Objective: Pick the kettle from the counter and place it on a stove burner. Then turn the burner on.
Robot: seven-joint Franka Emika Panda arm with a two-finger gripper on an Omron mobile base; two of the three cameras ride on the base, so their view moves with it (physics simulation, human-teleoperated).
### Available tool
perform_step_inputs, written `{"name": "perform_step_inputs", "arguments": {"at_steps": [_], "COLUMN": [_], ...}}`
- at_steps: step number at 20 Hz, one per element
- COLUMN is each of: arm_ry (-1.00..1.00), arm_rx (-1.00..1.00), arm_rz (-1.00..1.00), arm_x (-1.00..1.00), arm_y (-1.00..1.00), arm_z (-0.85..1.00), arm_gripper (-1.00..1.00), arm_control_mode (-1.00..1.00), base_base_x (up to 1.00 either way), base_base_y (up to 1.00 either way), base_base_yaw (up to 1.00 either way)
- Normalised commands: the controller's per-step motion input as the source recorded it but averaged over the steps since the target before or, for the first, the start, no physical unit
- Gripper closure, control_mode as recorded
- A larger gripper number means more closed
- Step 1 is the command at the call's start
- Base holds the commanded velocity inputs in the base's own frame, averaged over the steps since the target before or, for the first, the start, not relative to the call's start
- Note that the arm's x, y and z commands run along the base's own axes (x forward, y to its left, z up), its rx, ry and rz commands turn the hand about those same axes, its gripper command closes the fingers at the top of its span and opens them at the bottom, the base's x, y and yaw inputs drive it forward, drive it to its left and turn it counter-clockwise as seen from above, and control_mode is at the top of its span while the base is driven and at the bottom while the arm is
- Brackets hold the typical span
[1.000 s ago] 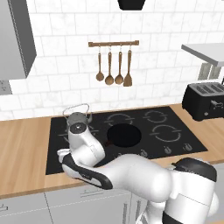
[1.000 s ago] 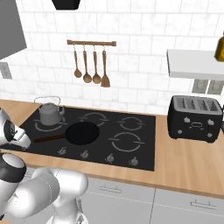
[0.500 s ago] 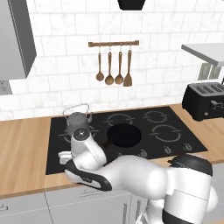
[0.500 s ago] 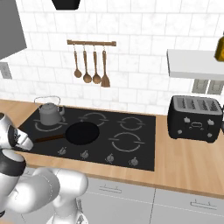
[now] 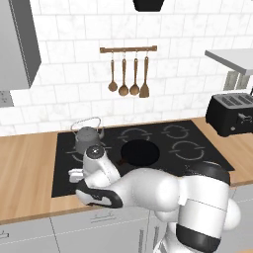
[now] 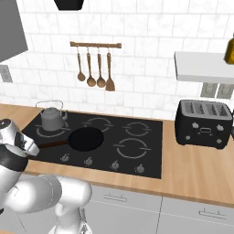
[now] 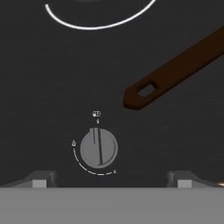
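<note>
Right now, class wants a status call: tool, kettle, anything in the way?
Tool open, above a grey knob. Kettle sits on the rear-left stove burner. Frying pan handle lies close beside the knob, not touching.

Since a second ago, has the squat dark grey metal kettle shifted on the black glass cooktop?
No. The kettle sits on the same rear-left white ring of the cooktop as before, left of the black frying pan.

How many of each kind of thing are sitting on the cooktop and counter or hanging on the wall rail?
Kettle: 1
Frying pan: 1
Toaster: 1
Hanging wooden utensils: 4
Total: 7
</note>
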Motion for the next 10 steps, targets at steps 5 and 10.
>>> {"name": "perform_step_inputs", "arguments": {"at_steps": [5, 10], "arm_ry": [0.00, 0.00], "arm_rx": [0.00, 0.00], "arm_rz": [0.00, 0.00], "arm_x": [0.04, 0.14], "arm_y": [0.00, 0.04], "arm_z": [-0.01, -0.13], "arm_gripper": [-1.00, -1.00], "arm_control_mode": [-1.00, -1.00], "base_base_x": [0.00, 0.00], "base_base_y": [0.00, 0.00], "base_base_yaw": [0.00, 0.00]}}
